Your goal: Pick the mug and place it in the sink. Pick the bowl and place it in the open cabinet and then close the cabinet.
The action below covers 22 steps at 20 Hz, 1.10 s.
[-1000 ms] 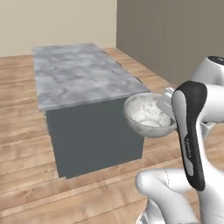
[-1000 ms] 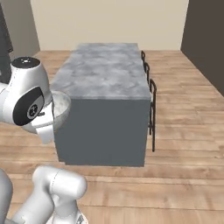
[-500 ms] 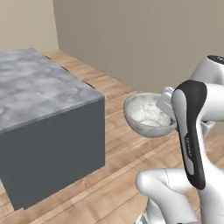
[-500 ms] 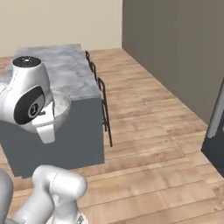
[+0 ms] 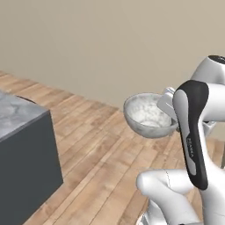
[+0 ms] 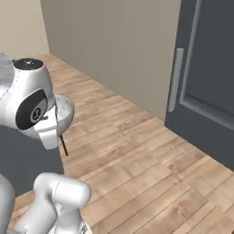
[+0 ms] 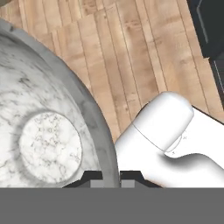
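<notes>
Left base view: the speckled grey-white bowl (image 5: pixel 148 115) is being carried in the air at the end of the arm, above the plank floor (image 5: pixel 94 154) and well clear of the dark island counter (image 5: pixel 24 149) at lower left. The bowl is sitting roughly level, its mouth facing up and slightly toward the camera; being round, it is offering no long axis, only its wide rim plane, which is lying near horizontal.

Right base view: the bowl (image 6: pixel 65 114) is showing partly behind the white wrist, at about the arm's mid height. The tall dark grey cabinet (image 6: pixel 208 82), with its vertical silver bar handle (image 6: pixel 173 80), is standing to the right, well apart from the bowl.

Hand view: the gripper (image 7: pixel 111 177) is pinching the bowl's rim (image 7: pixel 99 127), one dark tip on each side of the wall, so the hand is closed narrowly on the bowl. The inside base (image 7: pixel 50 146) is lying to the left of the tips.

Judgement: the hold is on one edge only, so the bowl may be pivoting or slipping if the base swings sharply. The wide rim could also strike a cabinet door or shelf edge on entry if the approach is running low or off-centre.
</notes>
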{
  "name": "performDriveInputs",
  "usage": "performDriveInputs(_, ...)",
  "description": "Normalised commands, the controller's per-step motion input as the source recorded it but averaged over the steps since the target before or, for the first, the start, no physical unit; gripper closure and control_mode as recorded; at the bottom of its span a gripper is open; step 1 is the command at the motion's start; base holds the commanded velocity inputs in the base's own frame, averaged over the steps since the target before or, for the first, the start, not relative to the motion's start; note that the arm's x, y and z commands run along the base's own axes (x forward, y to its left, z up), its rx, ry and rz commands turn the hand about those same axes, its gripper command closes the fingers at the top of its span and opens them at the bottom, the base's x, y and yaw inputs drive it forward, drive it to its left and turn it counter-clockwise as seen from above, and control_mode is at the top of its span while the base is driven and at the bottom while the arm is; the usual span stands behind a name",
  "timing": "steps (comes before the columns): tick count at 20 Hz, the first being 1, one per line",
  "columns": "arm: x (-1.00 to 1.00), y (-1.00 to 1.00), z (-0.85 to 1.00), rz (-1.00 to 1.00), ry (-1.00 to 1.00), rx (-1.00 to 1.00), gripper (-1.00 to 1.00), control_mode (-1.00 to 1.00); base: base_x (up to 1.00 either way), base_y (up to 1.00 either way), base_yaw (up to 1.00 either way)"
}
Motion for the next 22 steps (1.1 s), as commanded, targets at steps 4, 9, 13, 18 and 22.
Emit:
performDriveInputs(4, 0.00, 0.00, 0.00, 0.00, 0.00, 0.00, 1.00, 1.00, -0.11, 0.14, -0.61)
performDriveInputs(9, 0.00, 0.00, 0.00, 0.00, 0.00, 0.00, 1.00, 1.00, -0.01, 0.26, -0.55)
performDriveInputs(13, 0.00, 0.00, 0.00, 0.00, 0.00, 0.00, 1.00, 1.00, 0.00, 0.36, -0.48)
performDriveInputs(18, 0.00, 0.00, 0.00, 0.00, 0.00, 0.00, 1.00, 1.00, 0.00, 0.40, -0.43)
performDriveInputs(22, 0.00, 0.00, 0.00, 0.00, 0.00, 0.00, 1.00, 1.00, 0.00, 0.64, -0.40)
